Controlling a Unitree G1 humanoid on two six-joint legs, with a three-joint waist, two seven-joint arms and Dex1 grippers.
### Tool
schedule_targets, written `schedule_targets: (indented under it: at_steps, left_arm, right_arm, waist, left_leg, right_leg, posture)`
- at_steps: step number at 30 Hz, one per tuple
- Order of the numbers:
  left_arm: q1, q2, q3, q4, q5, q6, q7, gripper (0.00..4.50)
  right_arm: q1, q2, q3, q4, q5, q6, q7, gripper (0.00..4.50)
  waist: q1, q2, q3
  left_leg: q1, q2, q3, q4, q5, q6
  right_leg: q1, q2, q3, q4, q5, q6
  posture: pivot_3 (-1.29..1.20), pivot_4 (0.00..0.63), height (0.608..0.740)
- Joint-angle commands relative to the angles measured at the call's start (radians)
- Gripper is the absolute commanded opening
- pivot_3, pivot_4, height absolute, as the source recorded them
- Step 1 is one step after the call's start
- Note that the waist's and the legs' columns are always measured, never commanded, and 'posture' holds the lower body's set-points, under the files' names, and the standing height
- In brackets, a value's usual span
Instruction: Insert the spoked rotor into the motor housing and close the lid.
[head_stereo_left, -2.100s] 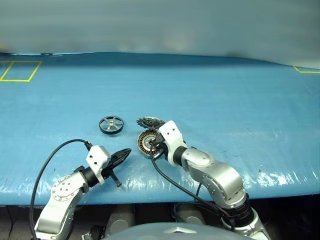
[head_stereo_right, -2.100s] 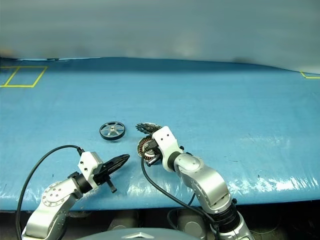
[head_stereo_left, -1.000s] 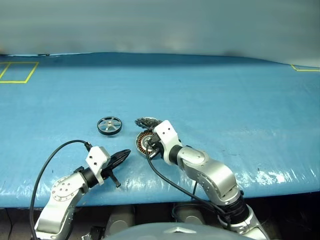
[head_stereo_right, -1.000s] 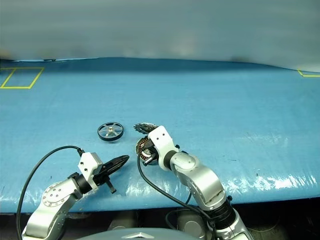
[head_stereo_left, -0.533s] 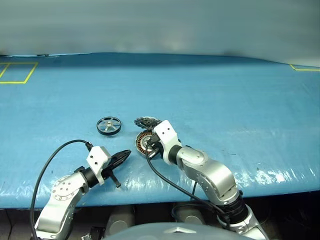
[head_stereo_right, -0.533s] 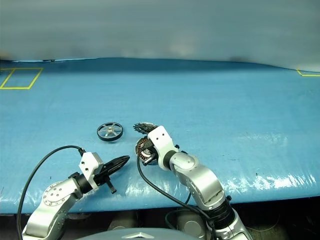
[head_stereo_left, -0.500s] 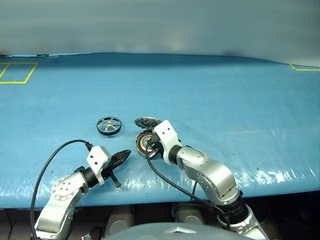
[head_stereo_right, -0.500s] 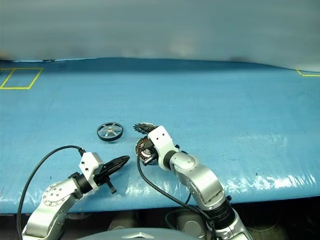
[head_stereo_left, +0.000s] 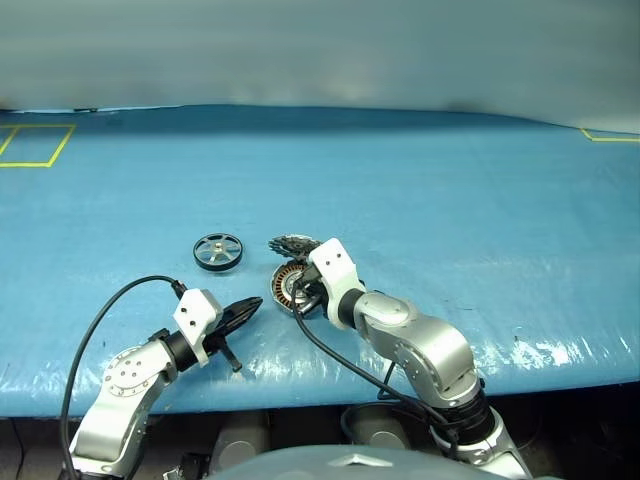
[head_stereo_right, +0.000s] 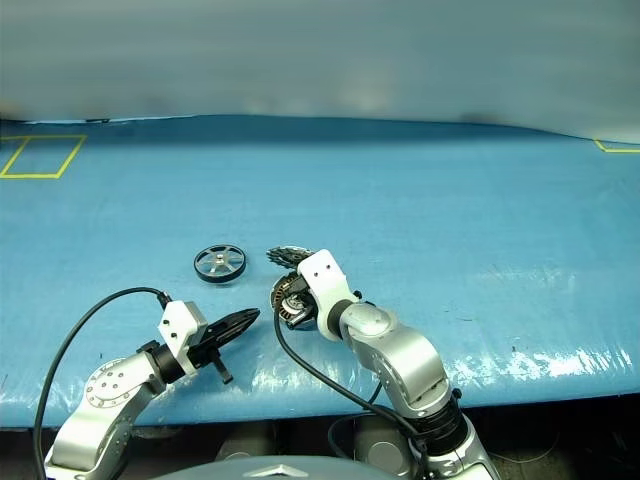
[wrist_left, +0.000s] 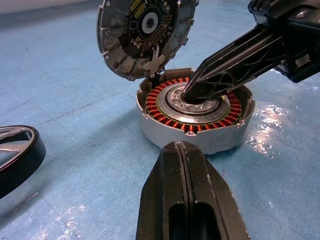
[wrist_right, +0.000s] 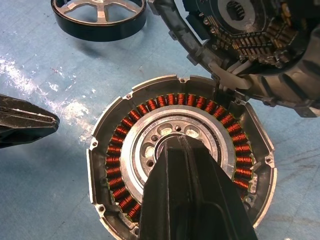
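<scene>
The right end effector (wrist_left: 196, 93), fingers pressed together, rests its tip in the silver centre of the motor housing (wrist_right: 180, 165). The lid (wrist_left: 144, 35) stands open behind. The left end effector (head_stereo_left: 243, 310), closed and empty, hovers near. The spoked rotor (head_stereo_left: 218, 251) lies left on the table (head_stereo_left: 480, 200).

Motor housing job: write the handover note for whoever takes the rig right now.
Left gripper: shut, empty, just short of the motor housing.
Right gripper: shut, holding nothing, tips at the housing's silver centre.
Lid: tilted open at the housing's far edge.
Spoked rotor: flat on the blue table, left of the housing.
Done: nothing inserted.
Left: pick the rotor, seat it in the housing, close the lid.
</scene>
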Motion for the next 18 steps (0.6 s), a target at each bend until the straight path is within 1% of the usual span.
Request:
schedule_targets:
  at_steps: [1, 4, 6, 11, 14, 18]
  left_arm:
    - [0.006, 0.018, 0.036, -0.039, -0.035, 0.011, -0.011, 0.00]
    - [0.004, 0.046, 0.077, -0.081, -0.070, 0.048, -0.014, 0.00]
    - [-0.011, 0.087, 0.113, -0.130, -0.096, 0.140, 0.008, 0.00]
    - [-0.078, 0.181, 0.202, -0.199, -0.158, 0.303, 0.027, 0.00]
    - [-0.139, 0.247, 0.256, -0.201, -0.207, 0.409, 0.021, 0.00]
    - [-0.228, 0.327, 0.291, -0.149, -0.240, 0.479, -0.019, 0.00]
  right_arm:
    - [-0.001, 0.014, -0.034, -0.087, 0.052, -0.004, 0.033, 0.02]
    - [0.001, 0.019, -0.060, -0.131, 0.093, 0.007, 0.055, 0.02]
    - [0.005, 0.016, -0.075, -0.160, 0.118, 0.010, 0.067, 0.02]
    - [0.018, -0.018, -0.077, -0.195, 0.141, 0.000, 0.080, 0.02]
    - [0.038, -0.047, -0.070, -0.203, 0.150, -0.025, 0.094, 0.02]
    - [0.066, -0.097, -0.048, -0.205, 0.147, -0.101, 0.129, 0.02]
  waist:
    - [0.000, 0.000, 0.000]
    - [0.000, 0.000, 0.000]
    - [-0.001, 0.000, 0.001]
    - [-0.001, 0.001, 0.001]
    - [-0.002, 0.001, 0.001]
    - [-0.002, 0.001, 0.002]
  left_leg:
    - [0.000, 0.000, 0.000, 0.000, 0.000, 0.000]
    - [0.000, 0.000, 0.000, -0.001, 0.000, 0.000]
    - [-0.001, 0.001, 0.000, -0.001, 0.000, 0.000]
    - [-0.001, 0.001, -0.001, -0.001, 0.000, 0.000]
    - [-0.001, 0.001, -0.001, -0.002, 0.000, 0.000]
    - [-0.001, 0.001, -0.001, -0.003, 0.000, 0.000]
  right_leg:
    - [0.000, 0.000, 0.000, 0.000, 0.000, 0.000]
    - [-0.001, 0.000, 0.000, 0.000, 0.000, 0.000]
    - [-0.001, 0.000, -0.001, 0.000, 0.000, 0.000]
    - [-0.001, 0.000, -0.002, 0.000, 0.000, 0.001]
    - [-0.001, 0.000, -0.002, 0.000, 0.000, 0.001]
    - [-0.001, 0.000, -0.002, 0.000, 0.000, 0.001]
  posture:
    - [0.00, 0.150, 0.740]
    - [0.00, 0.150, 0.740]
    - [0.00, 0.150, 0.740]
    - [0.00, 0.150, 0.740]
    - [0.00, 0.150, 0.740]
    - [0.00, 0.150, 0.740]
